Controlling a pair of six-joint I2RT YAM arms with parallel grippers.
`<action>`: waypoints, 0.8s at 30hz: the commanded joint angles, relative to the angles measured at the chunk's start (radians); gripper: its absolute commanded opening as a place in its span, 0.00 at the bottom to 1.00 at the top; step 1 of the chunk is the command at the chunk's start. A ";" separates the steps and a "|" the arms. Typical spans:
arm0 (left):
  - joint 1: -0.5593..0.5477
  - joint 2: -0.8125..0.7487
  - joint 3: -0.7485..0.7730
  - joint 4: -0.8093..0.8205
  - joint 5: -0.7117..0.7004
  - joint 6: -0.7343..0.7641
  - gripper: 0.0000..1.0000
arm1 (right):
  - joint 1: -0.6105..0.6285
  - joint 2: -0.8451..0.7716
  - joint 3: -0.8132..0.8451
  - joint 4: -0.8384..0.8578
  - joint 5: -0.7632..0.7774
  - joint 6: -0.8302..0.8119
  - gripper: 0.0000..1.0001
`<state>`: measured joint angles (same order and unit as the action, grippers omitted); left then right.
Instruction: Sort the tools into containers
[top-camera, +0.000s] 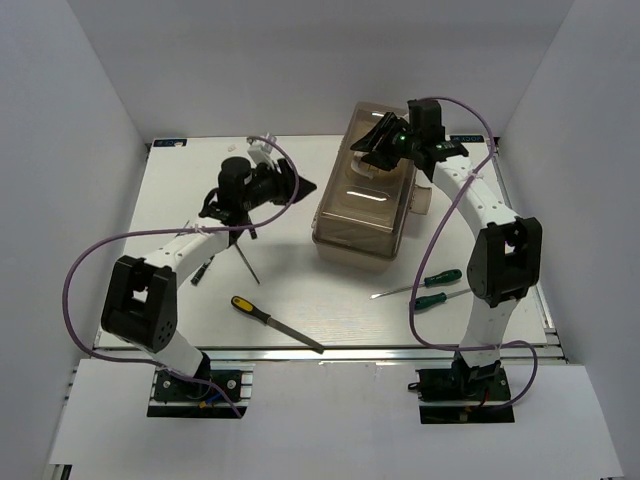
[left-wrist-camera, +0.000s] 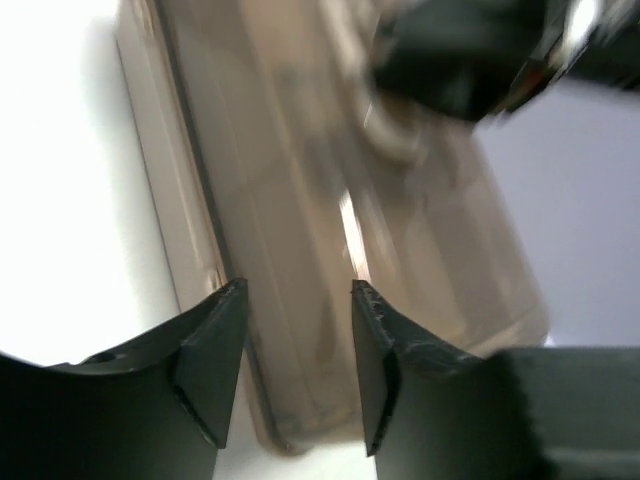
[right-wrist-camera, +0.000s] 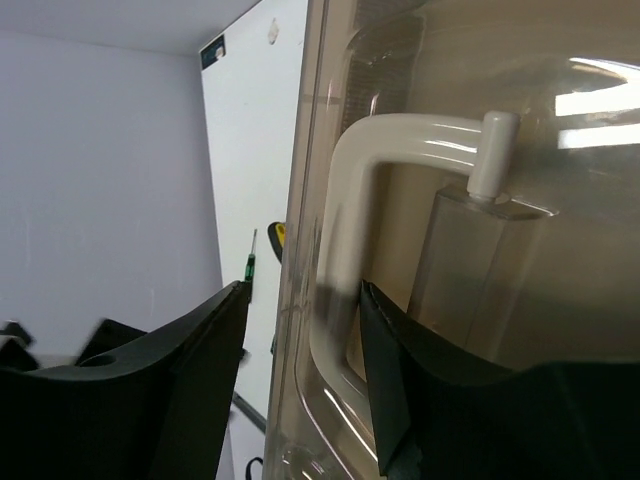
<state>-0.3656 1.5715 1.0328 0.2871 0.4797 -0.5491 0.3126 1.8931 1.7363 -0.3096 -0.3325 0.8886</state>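
Standing at the far right part of the white desk (top-camera: 320, 290), the toolbox (top-camera: 360, 205) is seen with its smoky lid (top-camera: 345, 215) shut on top. The right claw (right-wrist-camera: 303, 300) is held over the far end of the lid, right at the white handle (right-wrist-camera: 340, 250). One side bar of the handle is seen between the two fingers (right-wrist-camera: 200, 390) of this claw. The jaws are partly open, and a gap is seen between the left finger and the bar. Whether the other finger is touching the bar cannot be told, so no firm hold on the handle is seen. The left claw (left-wrist-camera: 298, 300) is held just beside the left side of the toolbox and is pointed at it. Its jaws are partly open too, and nothing is held between them; only the side of the toolbox is seen through the gap. All the tools are lying out on the desk, and none is seen in a container. The file (top-camera: 275, 322) with the yellow and black handle is lying near the front edge, between the two arms. One green-handled screwdriver (top-camera: 441, 276) and a second green one (top-camera: 430, 298) are lying side by side in front of the toolbox, close to the right arm. One slim dark screwdriver (top-camera: 204, 270) and another thin one (top-camera: 247, 262) are lying under the left arm.
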 joint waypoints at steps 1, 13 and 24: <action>0.017 -0.079 0.119 0.000 -0.059 -0.006 0.57 | -0.001 -0.025 -0.046 0.027 -0.145 0.021 0.54; -0.021 0.192 0.449 -0.034 0.112 -0.166 0.69 | -0.029 -0.075 -0.106 0.162 -0.241 0.078 0.48; -0.090 0.320 0.553 -0.132 0.125 -0.164 0.68 | -0.050 -0.115 -0.139 0.214 -0.261 0.082 0.48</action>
<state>-0.4416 1.9038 1.5299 0.1818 0.5728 -0.7086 0.2657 1.8423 1.6047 -0.1562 -0.5514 0.9726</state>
